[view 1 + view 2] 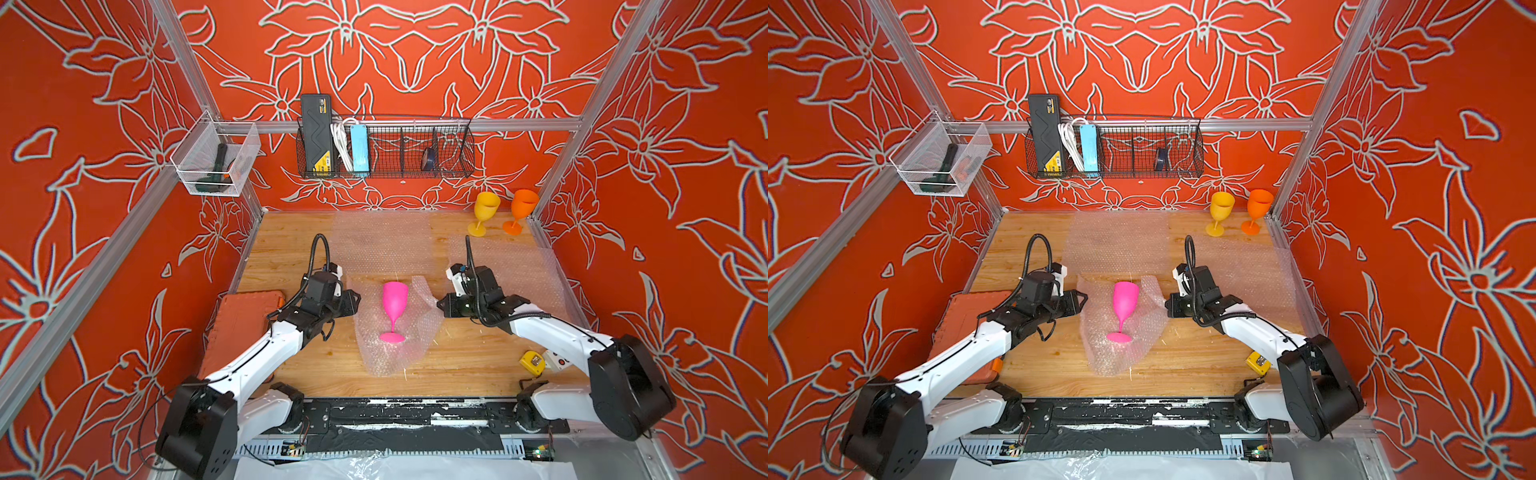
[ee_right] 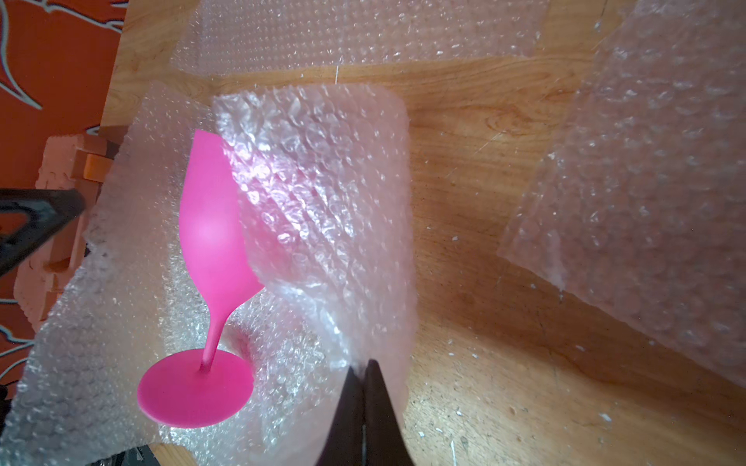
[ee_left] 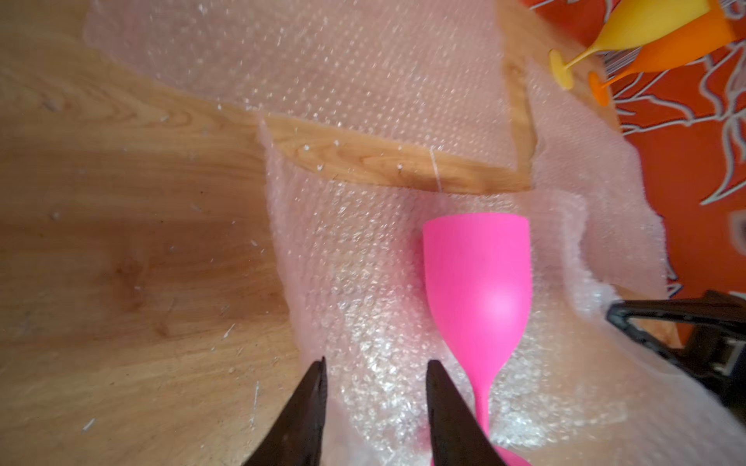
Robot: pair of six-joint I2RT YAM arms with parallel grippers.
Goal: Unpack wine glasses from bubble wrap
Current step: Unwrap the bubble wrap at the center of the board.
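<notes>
Third goblet of the set now: the pink goblet [image 1: 394, 301] lies on its side, bare on top, in the middle of its opened bubble wrap sheet [image 1: 386, 357], with its rim toward the back wall and its round foot toward the robot. The right gripper [image 2: 363, 363] has its jaws clenched on the flap [image 2: 323, 181] at the goblet's right. It holds that edge up off the wooden tabletop [image 1: 291, 249], so the flap curls against the bowl and, in the right wrist view, hides part of it. The left gripper [image 3: 375, 361] hangs on the goblet's other side, just beside the stem, with its jaws apart and nothing grasped; only wrap shows below the gap. Beyond the goblet's rim one spent sheet [image 1: 382, 241] lies flat, and a second spent sheet [image 1: 523, 257] lies to the goblet's back right. Further back on that side the yellow goblet [image 1: 486, 205] and the orange goblet [image 1: 523, 203] stand upright side by side, both unwrapped. The unrolling looks not quite done, so the step in hand reads as still opening this goblet's sheet. The next move probably calls for the right gripper to open the flap out flat, away from the bowl. The goblet is smooth, matte, opaque plastic with a slim stem, and being round it may well roll on those springy bubbles if the sheet gets tugged.
</notes>
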